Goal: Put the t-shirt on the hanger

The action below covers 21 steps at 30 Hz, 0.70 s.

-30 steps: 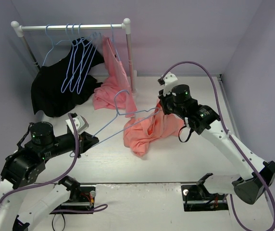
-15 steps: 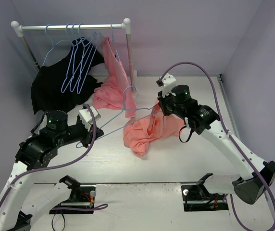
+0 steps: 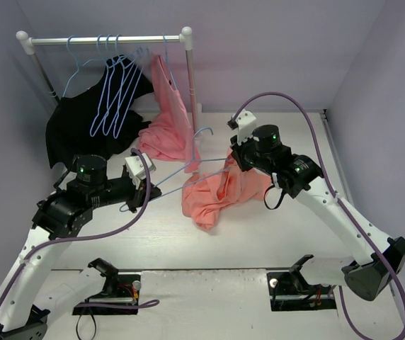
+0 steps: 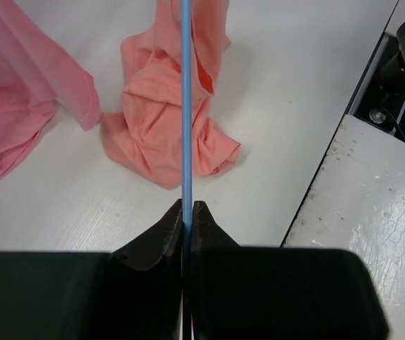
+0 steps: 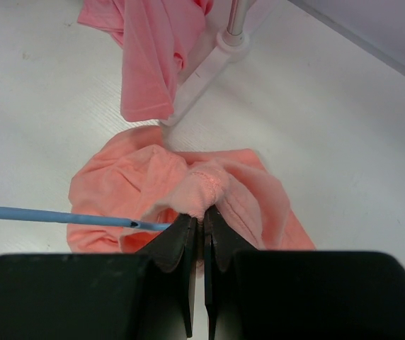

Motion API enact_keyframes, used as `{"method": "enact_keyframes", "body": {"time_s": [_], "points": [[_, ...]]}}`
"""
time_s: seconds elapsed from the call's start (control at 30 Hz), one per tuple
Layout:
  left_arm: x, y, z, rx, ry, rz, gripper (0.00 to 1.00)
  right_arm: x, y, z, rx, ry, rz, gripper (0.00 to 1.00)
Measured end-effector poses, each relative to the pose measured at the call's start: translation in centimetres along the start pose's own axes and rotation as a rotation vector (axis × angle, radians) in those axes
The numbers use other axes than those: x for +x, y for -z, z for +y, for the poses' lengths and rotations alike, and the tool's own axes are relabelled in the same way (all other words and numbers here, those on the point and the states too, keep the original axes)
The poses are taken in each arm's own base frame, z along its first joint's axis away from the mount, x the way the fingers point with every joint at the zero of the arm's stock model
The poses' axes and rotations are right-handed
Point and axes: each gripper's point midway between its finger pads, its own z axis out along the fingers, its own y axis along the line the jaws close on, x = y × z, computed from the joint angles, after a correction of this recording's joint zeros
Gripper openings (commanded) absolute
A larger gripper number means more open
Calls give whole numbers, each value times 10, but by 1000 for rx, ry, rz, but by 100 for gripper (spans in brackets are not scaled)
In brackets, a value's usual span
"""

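The salmon-pink t-shirt (image 3: 215,197) lies crumpled on the white table, one fold lifted. My right gripper (image 3: 236,163) is shut on that fold, a bunched hem seen in the right wrist view (image 5: 209,185) at the gripper (image 5: 203,221). My left gripper (image 3: 140,195) is shut on the thin light-blue hanger (image 3: 188,170), held above the table with its hook near the rack post. In the left wrist view the wire (image 4: 186,106) runs straight out from the gripper (image 4: 187,212) over the t-shirt (image 4: 163,138). The wire's far end (image 5: 54,214) reaches the shirt beside my right fingers.
A rack with a white-capped bar (image 3: 107,40) stands at the back left, holding several blue hangers (image 3: 114,92), a black garment (image 3: 82,138) and a second pink garment (image 3: 166,120). Its white foot (image 5: 202,65) is just beyond the t-shirt. The table's front edge (image 4: 330,177) lies at the bottom of the top view.
My left arm has moved forward and right with the hanger, bringing its hook and far end closer to the rack post and my right gripper. The right arm has barely moved.
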Motion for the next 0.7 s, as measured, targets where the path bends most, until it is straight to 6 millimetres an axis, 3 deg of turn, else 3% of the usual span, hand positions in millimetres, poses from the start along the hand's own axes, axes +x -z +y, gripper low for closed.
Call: {"method": "enact_keyframes", "body": {"time_s": [0.5,0.7], "points": [[-4,-31,-13,165,14,-74,0,-9,18,0,-52,118,-43,0],[-15,-40,-14,208,34,-107,0,-25,25,9,-114,150,-89,0]]}}
